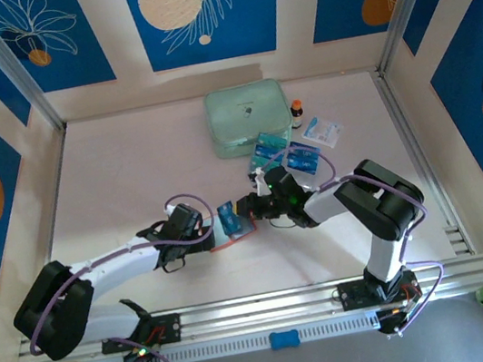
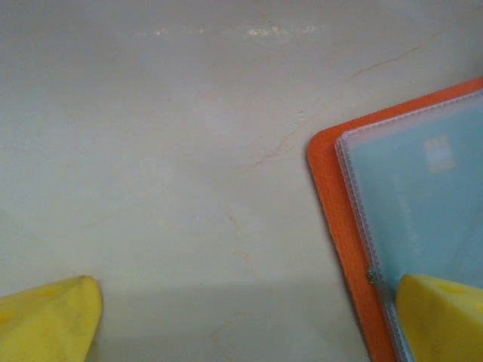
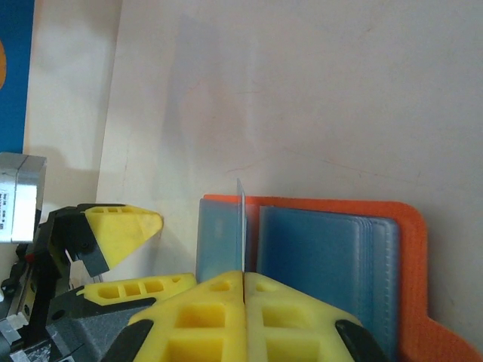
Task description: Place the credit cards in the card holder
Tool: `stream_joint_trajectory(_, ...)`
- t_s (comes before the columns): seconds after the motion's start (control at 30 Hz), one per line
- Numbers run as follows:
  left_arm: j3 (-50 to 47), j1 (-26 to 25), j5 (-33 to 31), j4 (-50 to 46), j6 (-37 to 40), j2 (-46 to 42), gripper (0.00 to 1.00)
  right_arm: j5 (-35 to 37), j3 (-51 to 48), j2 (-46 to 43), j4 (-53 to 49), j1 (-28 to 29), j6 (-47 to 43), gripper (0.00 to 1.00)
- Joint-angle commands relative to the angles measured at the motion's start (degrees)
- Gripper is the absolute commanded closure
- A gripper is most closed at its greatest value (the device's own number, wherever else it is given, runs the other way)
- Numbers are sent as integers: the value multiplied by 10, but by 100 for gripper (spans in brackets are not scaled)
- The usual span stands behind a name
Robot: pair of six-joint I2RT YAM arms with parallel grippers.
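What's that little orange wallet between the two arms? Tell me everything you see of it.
The card holder is a small orange wallet with rounded corners, lying open and flat on the table. Inside are clear ribbed sleeves, one showing a teal credit card. The shut right gripper pinches a thin sheet upright over it; one finger of the open left gripper overlaps its edge.

A mint-green zip case [image 1: 248, 117] lies beside a small bottle [image 1: 296, 113].

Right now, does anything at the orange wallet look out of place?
Yes: one thin bluish sheet, card or sleeve unclear, stands on edge over the orange fold-over card holder, pinched by the shut right gripper; the other plastic sleeves lie flat.
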Motion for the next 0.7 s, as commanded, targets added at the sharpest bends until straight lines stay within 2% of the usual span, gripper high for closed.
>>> stream_joint_trajectory(0.0, -11, -3, -5, -9, 3, -2, 0, -15, -8, 11, 12, 3, 2, 100)
stream_joint_trajectory(0.67, -11, -3, -4, -8, 3, -3, 0, -24, -28, 14, 23, 13, 13, 100)
